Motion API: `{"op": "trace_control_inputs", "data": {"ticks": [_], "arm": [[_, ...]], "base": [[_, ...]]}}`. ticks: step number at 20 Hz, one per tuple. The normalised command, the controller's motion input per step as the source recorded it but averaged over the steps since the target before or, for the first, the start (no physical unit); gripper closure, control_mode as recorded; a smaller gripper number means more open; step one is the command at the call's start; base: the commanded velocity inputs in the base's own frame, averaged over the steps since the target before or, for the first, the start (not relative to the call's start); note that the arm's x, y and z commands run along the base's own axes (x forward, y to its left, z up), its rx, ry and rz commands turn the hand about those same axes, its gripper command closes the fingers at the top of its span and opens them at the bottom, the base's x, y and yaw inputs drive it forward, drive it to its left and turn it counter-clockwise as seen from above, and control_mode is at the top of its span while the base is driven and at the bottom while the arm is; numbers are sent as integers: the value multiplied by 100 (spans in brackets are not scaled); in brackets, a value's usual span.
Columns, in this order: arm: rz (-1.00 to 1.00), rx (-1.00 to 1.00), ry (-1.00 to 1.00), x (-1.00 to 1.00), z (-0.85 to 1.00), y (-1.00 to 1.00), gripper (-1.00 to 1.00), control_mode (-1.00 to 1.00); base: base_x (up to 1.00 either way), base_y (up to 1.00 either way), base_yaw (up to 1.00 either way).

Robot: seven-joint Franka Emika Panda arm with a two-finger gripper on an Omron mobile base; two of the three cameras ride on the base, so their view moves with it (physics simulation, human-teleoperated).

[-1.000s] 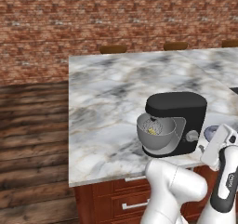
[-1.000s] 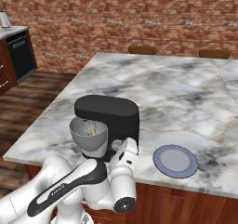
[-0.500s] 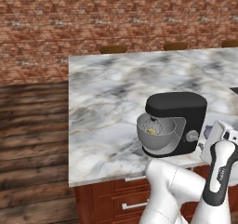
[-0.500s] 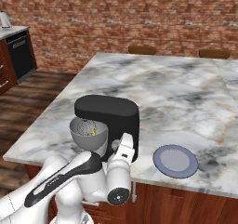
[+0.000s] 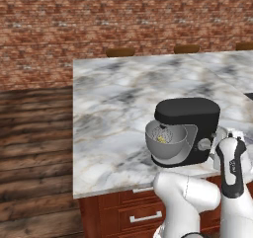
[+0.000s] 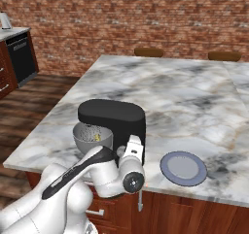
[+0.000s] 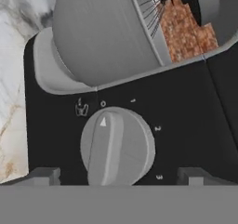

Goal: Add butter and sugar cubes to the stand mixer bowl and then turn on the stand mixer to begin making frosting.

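The black stand mixer (image 5: pixel 188 121) stands near the counter's front edge, also seen as stand mixer (image 6: pixel 113 117). Under its head sits the grey stand mixer bowl (image 5: pixel 166 142), with the pale-yellow butter (image 5: pixel 161 139) inside; the right base view shows the bowl (image 6: pixel 91 140) and butter (image 6: pixel 97 137) too. The sugar cubes are hidden. My gripper (image 7: pixel 118 176) is open and faces the mixer's silver knob (image 7: pixel 116 146), one fingertip on each side of it, apart from it. The knob's pointer stands at the 0 mark. The gripper (image 5: pixel 217 139) sits at the mixer's right side.
A flat blue-grey plate (image 6: pixel 183 168) lies on the marble counter (image 6: pixel 185 102) right of the mixer. Wooden drawers (image 5: pixel 143 212) sit below the counter's front edge. Stool tops (image 5: pixel 120 52) show at the far side, before a brick wall.
My hand has moved in closer to the mixer's right side, towards the knob. The jaws stay open. The mixer, bowl and plate have not moved.
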Motion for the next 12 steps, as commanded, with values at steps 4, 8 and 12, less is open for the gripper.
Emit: {"op": "trace_control_inputs", "data": {"ticks": [4, 8, 12], "arm": [[8, -5, 7, 3, -24, 42, -100, -100], [0, -4, 7, 61, -30, 49, -100, -100], [0, -5, 0, 93, -43, 35, -100, -100]], "base": [[0, 0, 0], [0, 0, 0], [0, 0, 0]]}}
